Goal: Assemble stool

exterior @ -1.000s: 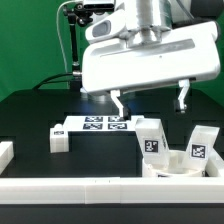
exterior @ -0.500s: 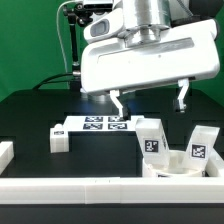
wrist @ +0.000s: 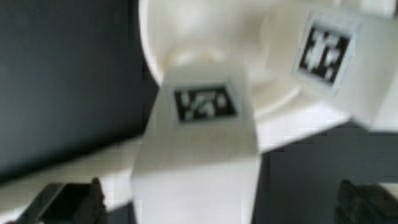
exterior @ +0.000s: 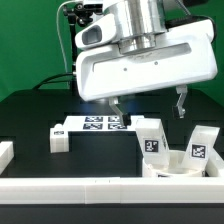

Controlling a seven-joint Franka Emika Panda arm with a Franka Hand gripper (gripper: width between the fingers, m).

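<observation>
**STOOL, PART-BUILT: POSITION BENEATH AN OPEN PINCER**

Item: stool, white plastic, in loose parts.

- Seat (exterior: 176,166): low round disc, flat on the black table (exterior: 30,120), below the pincer (exterior: 149,108) and somewhat toward the exterior view's right of it.
- First leg (exterior: 152,137): small, blocky and upright at the seat's edge, with a black-and-white tag facing the exterior camera. It stands under the gap between the pincer's fingers (exterior: 117,106). The wrist view is blurred, but it shows this leg running up the middle between the two dark fingertips.
- Second leg (exterior: 198,146): upright and tagged, on the far side of the seat from the first. It is below and just outside the finger on the exterior view's right.
- Whether either leg is fixed into the seat cannot be told.
- Small white block (exterior: 58,138): small tag visible. It lies well apart from the seat, beyond the other finger, at the end of the marker board (exterior: 100,124).

Pincer: released, fingers spread wide with nothing between them. It hangs above the leg tops and touches no part.

Surroundings: the marker board lies flat beneath and behind the finger on the exterior view's left. A long white border rail (exterior: 90,186) runs along the table's near edge, in front of the seat.
</observation>
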